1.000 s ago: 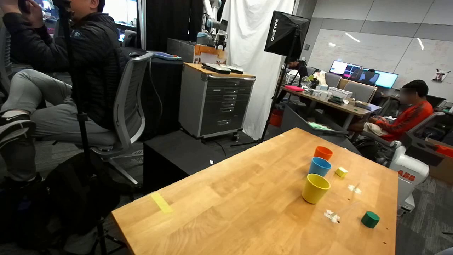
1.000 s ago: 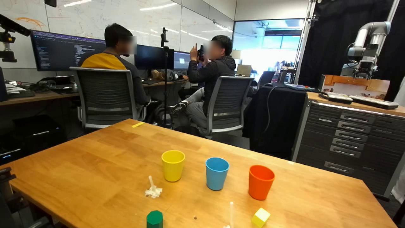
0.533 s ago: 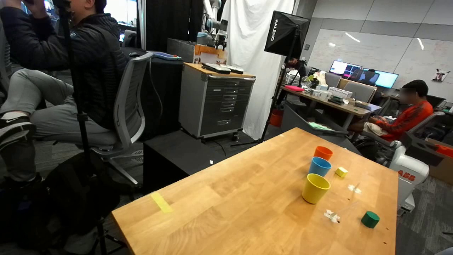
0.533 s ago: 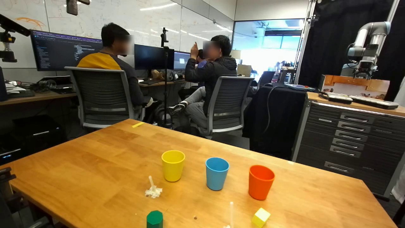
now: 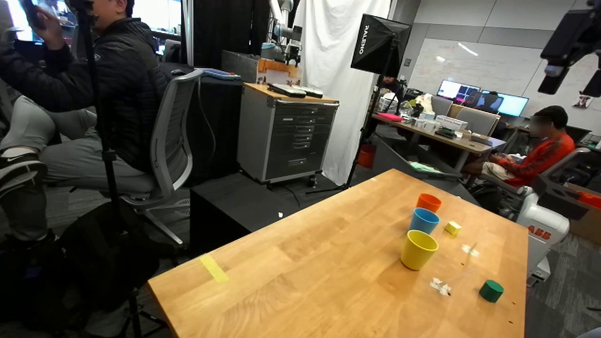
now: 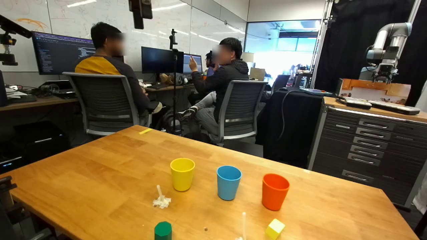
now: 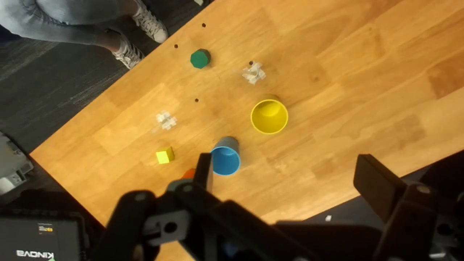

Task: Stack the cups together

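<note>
Now we see the hand [image 5: 571, 87], jaws wide apart, entering an exterior view, while the yellow cup [image 6: 182, 176], blue cup [image 6: 229, 185] and orange-red cup [image 6: 275, 196] stand unstacked on the worktop [image 6: 110, 180]: presumably the first approach.

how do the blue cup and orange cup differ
The blue cup stands mid-row; the orange cup stands at one end. In the wrist view, the blue cup shows its inside, while only a sliver of the orange cup shows past the gripper. Both taper and stand upright, unstacked.

Your tan, wood-grained desk [image 6: 100, 163] has a yellow cup [image 6: 182, 180], blue cup [image 6: 229, 187], orange-red cup [image 6: 274, 197] and, near one edge, green block [image 6: 163, 231].
</note>
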